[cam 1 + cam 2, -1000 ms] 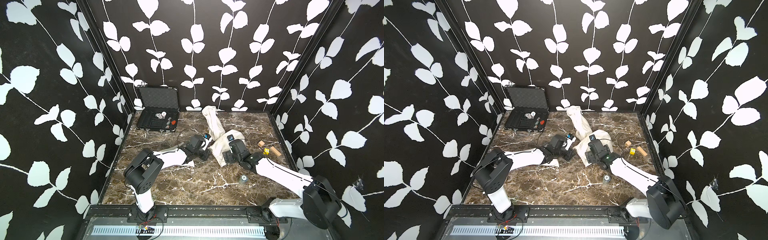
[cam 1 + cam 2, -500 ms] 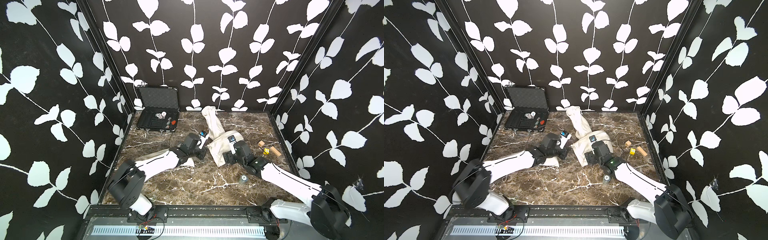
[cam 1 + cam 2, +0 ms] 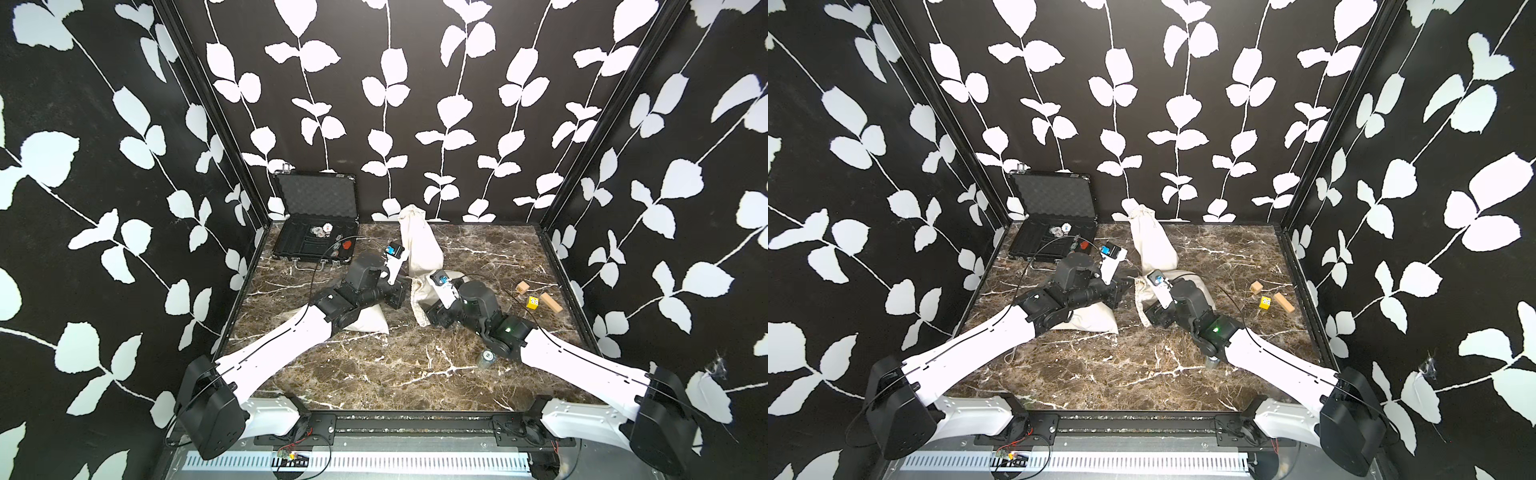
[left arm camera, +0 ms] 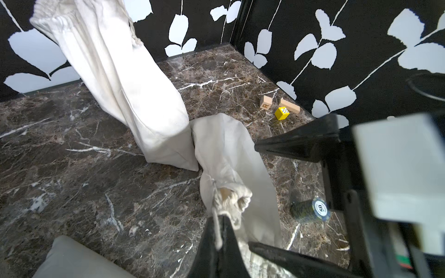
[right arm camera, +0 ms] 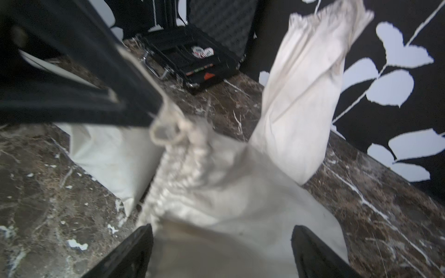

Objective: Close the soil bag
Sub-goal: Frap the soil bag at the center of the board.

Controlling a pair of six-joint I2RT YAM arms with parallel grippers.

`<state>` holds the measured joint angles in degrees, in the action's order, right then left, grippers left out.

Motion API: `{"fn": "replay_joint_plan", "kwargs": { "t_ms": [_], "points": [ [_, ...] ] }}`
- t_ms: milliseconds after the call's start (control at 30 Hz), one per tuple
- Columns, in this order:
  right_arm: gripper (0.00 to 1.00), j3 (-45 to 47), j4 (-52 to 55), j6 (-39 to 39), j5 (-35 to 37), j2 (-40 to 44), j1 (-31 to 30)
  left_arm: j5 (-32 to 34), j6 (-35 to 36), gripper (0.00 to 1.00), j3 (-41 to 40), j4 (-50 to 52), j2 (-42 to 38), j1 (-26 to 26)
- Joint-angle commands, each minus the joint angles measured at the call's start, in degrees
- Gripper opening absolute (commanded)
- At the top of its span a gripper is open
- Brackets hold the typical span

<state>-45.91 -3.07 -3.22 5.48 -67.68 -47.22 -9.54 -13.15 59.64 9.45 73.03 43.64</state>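
Now that the left claw (image 4: 218, 227) has snapped together within the last second, it is pinching the drawstring (image 4: 215, 216) right at the puckered mouth of the soil bag (image 4: 231, 154), which is lying on the marble surface (image 3: 374, 374) at the centre of both top views. The right claw (image 5: 221, 240) is staying spread, its fingers straddling the bag's body without squeezing it. I judge the cinching pull is about ready to begin, since the mouth is still showing a small gap. An upright sack (image 3: 417, 241) is touching the bag's far end, and a flat sack (image 3: 368, 324) is lying under the left arm. A chip stack (image 3: 486, 359) is sitting near the right arm. Bare surface is lying open toward the lower middle of the top views, while the case (image 3: 320, 241) is crowding the upper left.
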Motion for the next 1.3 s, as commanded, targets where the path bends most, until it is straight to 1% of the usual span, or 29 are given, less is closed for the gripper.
{"fn": "replay_joint_plan", "kwargs": {
  "t_ms": [0,100,133,167,233,267,333,367,400,433,500,533,567,667,700,733,767,833,933,1033,1133,1267],
  "points": [
    [0.92,-2.51,-3.29,-1.98,-0.84,-0.66,-2.12,-0.86,-1.81,0.00,1.61,1.26,-2.63,0.14],
    [0.92,-3.43,-4.15,-2.34,-0.16,-2.09,-2.78,-1.54,-2.39,0.00,2.09,1.41,-2.87,0.13],
    [0.90,-3.92,-4.12,-2.47,1.46,-2.94,-2.78,-1.84,-2.55,0.00,2.37,1.55,-2.94,0.13],
    [0.86,-4.48,-3.90,-2.65,3.43,-4.24,-2.72,-2.21,-2.70,0.00,2.67,1.66,-3.07,0.15],
    [0.73,-5.81,-3.34,-3.19,6.93,-6.67,-2.69,-3.07,-3.12,0.00,3.14,1.63,-3.57,0.14],
    [0.64,-6.38,-2.67,-3.32,8.46,-7.92,-2.58,-3.55,-3.28,0.00,3.27,1.44,-4.14,0.13],
    [0.44,-7.17,-1.73,-2.85,11.61,-10.69,-1.57,-4.12,-4.02,0.00,2.66,-0.38,-6.06,0.13],
    [0.33,-7.13,-1.53,-2.20,13.59,-11.96,-0.69,-3.02,-4.37,0.00,2.20,-0.80,-7.49,0.07],
    [0.25,-6.61,-1.12,-1.16,15.61,-12.77,0.40,-0.88,-4.68,0.00,1.95,-0.32,-8.83,-0.02],
    [0.19,-5.80,-0.56,-0.09,17.31,-13.28,1.76,1.13,-4.77,0.00,2.05,0.74,-10.34,-0.37],
    [0.15,-3.20,0.77,2.03,19.99,-13.09,4.72,4.78,-5.25,0.00,2.55,3.75,-13.53,-2.08],
    [0.14,-1.86,2.12,2.78,20.88,-12.68,6.31,5.42,-6.09,0.00,2.68,5.01,-14.91,-4.02],
    [0.14,-0.79,3.41,3.34,21.81,-12.41,7.74,4.66,-7.23,0.00,2.56,5.69,-16.39,-6.87],
    [0.14,1.65,9.40,4.76,25.34,-11.65,11.05,-0.29,-11.79,0.00,0.05,4.78,-20.10,-15.28],
    [0.14,1.49,11.92,4.98,26.14,-11.12,11.29,-1.09,-12.73,0.00,-0.53,4.70,-20.83,-17.01],
    [0.15,1.77,12.44,4.55,26.00,-10.19,11.20,-1.16,-12.74,0.00,-0.66,5.16,-21.07,-17.53],
    [0.15,1.67,12.89,4.46,24.27,-9.26,11.00,-1.67,-12.30,0.00,-0.65,5.52,-20.94,-17.61],
    [0.16,0.93,11.84,3.28,18.73,-5.86,9.16,-5.44,-12.78,0.00,-1.39,3.63,-19.98,-17.64],
    [0.34,0.32,4.76,-0.36,11.64,-2.34,4.85,-9.48,-14.84,0.00,-2.71,0.18,-18.48,-17.62],
    [0.45,-3.87,2.30,-3.00,6.88,-3.27,1.51,-10.33,-15.15,0.00,-2.33,0.33,-18.15,-17.62],
    [0.58,-9.92,2.23,-5.45,5.32,-6.83,-2.32,-10.67,-14.65,0.00,-1.53,1.48,-18.65,-17.50],
    [0.68,-15.13,2.46,-7.42,2.85,-10.63,-5.61,-9.99,-14.15,0.00,-1.58,2.46,-19.56,-17.57]
  ]
}}
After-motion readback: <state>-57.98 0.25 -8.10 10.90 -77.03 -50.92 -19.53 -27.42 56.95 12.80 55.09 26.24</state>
